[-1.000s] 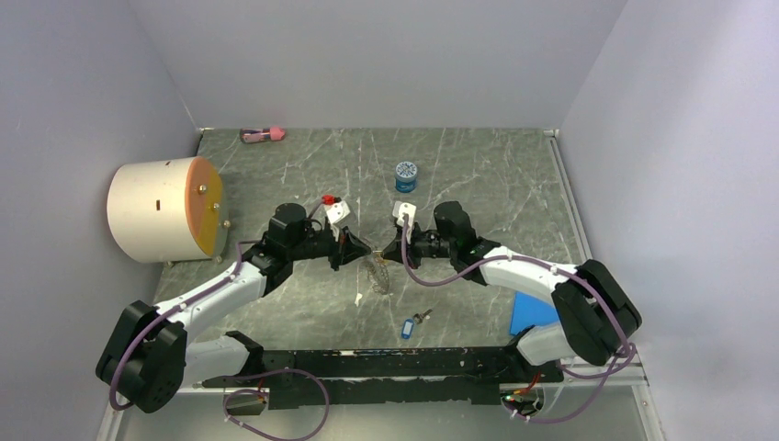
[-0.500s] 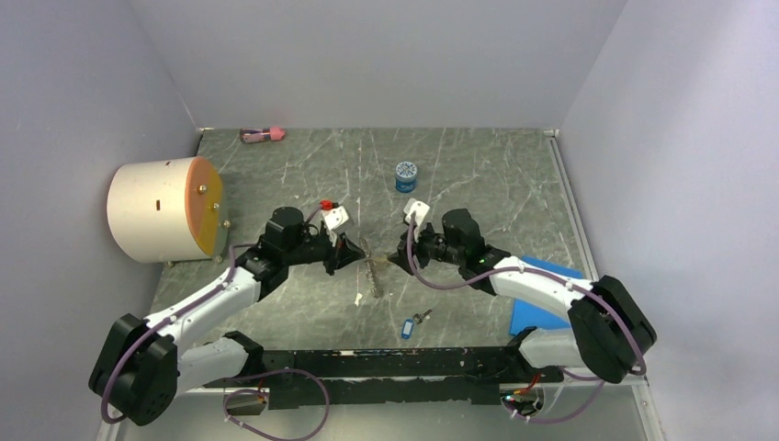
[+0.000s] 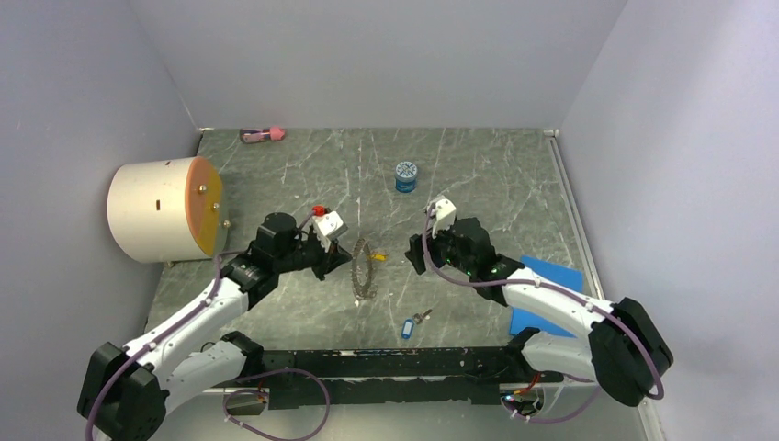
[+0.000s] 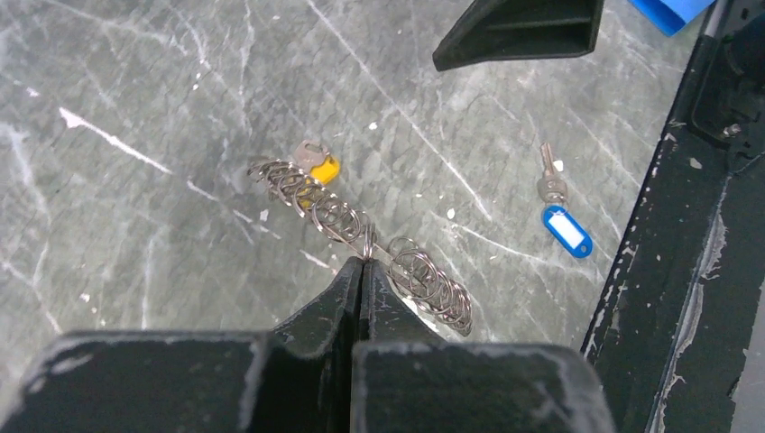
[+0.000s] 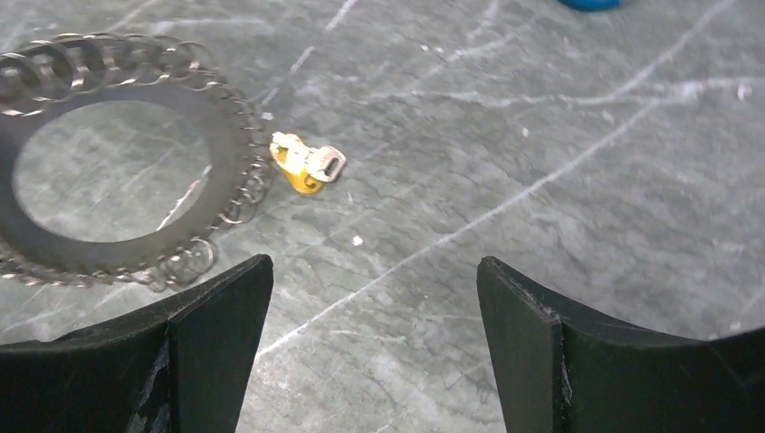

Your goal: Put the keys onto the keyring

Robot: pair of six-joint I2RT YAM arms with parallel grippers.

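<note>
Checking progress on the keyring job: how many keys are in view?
2. The yellow-headed key shows by the keyring's rim; whether it is threaded on is unclear. The blue-tagged key lies loose near the front rail.

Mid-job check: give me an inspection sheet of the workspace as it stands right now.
Surface: grey marbled table with white streaks.
Job's things: keyring held on edge by the left gripper; yellow key by its rim, cannot tell if threaded; blue key flat on the table, apart from the ring.
Clutter: blue jar; white drum with an orange face; pink item at the far edge; blue sheet partly under the right arm.
Grippers: left jaws shut on the keyring; right gripper jaws open, empty.
Cables: purple cables along the arms and base.
Surroundings: plain lavender walls; nothing else seen.
</note>
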